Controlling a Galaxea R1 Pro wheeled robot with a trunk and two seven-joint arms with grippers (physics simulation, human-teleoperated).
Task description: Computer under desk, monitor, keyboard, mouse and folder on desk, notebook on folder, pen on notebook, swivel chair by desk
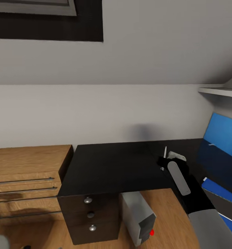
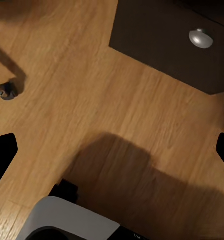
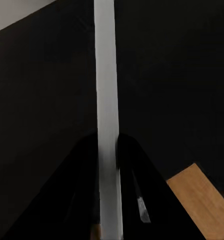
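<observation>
The right claw [image 3: 108, 200] is clamped on one white pen [image 3: 107, 100], held upright above the glossy black surface [image 1: 112, 166]. The left claw [image 2: 112, 145] hangs with its fingers apart over the oak floor [image 2: 92, 100]. Under the surface stand one grey-white computer [image 1: 138, 218] with a red light, and three dark drawers [image 1: 90, 214], each with one silver knob. One blue folder [image 1: 221, 192] lies at the surface's right end.
</observation>
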